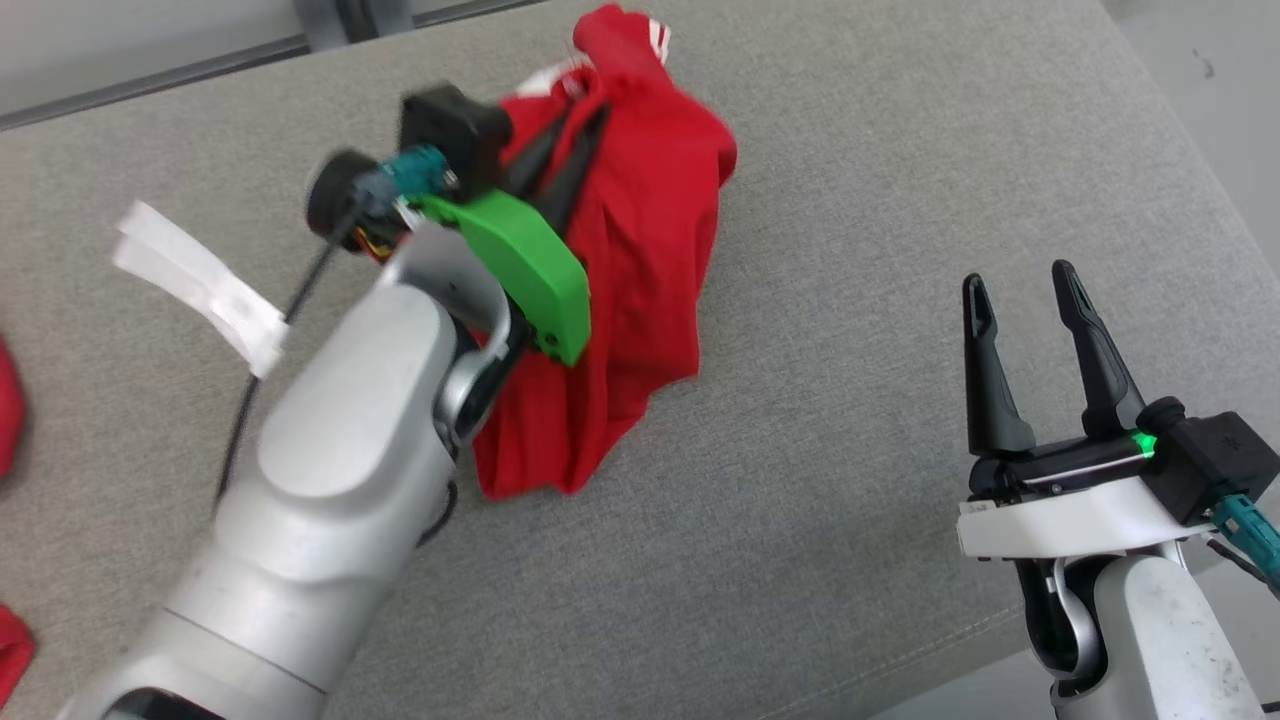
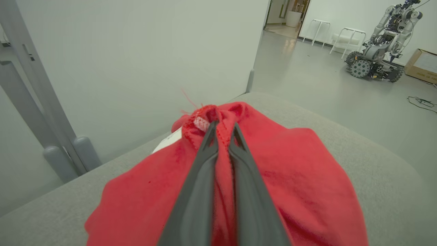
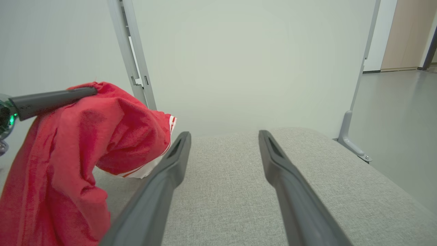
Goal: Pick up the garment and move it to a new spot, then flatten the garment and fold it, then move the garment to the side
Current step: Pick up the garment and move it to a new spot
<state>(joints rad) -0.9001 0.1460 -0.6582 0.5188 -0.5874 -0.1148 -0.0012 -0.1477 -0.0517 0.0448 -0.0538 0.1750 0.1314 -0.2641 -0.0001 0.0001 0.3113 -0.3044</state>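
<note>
Grey cushion [image 1: 850, 500]; left jaws pinch garment [image 1: 660, 230]; left wrist view: distant robot [image 2: 374, 58].

right end effector [image 3: 224, 135]: spread wide | garment [image 3: 68, 147]: red; hangs from left end effector [image 3: 89, 91]

Silver arm [image 1: 340, 470], possibly teal wrist plug [image 1: 415, 170]

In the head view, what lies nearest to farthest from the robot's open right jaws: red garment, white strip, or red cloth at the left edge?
1. red garment, centre, lifted.
2. white strip, farther left.
3. red cloth, far left edge.
</note>
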